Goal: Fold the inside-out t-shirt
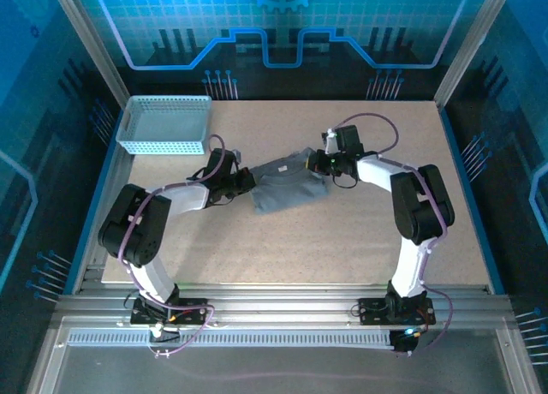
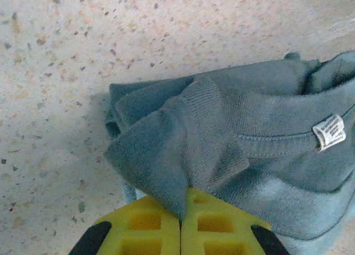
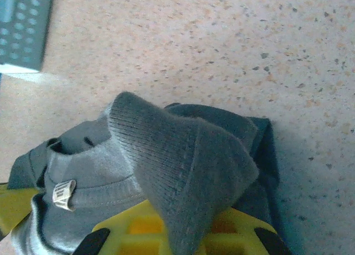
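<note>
The inside-out t-shirt (image 1: 287,188) is dark grey and lies bunched at the middle of the table. My left gripper (image 1: 247,180) is at its left edge, shut on a pinched fold of the cloth (image 2: 166,161) by the ribbed collar. A white tag (image 2: 329,132) shows on the neck seam. At the shirt's right edge my right gripper (image 1: 315,161) is shut on a ribbed fold (image 3: 177,166) that drapes over its yellow fingers (image 3: 133,227). The same tag (image 3: 63,192) shows in the right wrist view.
A light blue mesh basket (image 1: 165,124) stands at the back left corner of the table; its side (image 3: 22,27) appears in the right wrist view. The speckled tabletop (image 1: 342,240) lies bare in front of the shirt. Metal frame posts stand at the back corners.
</note>
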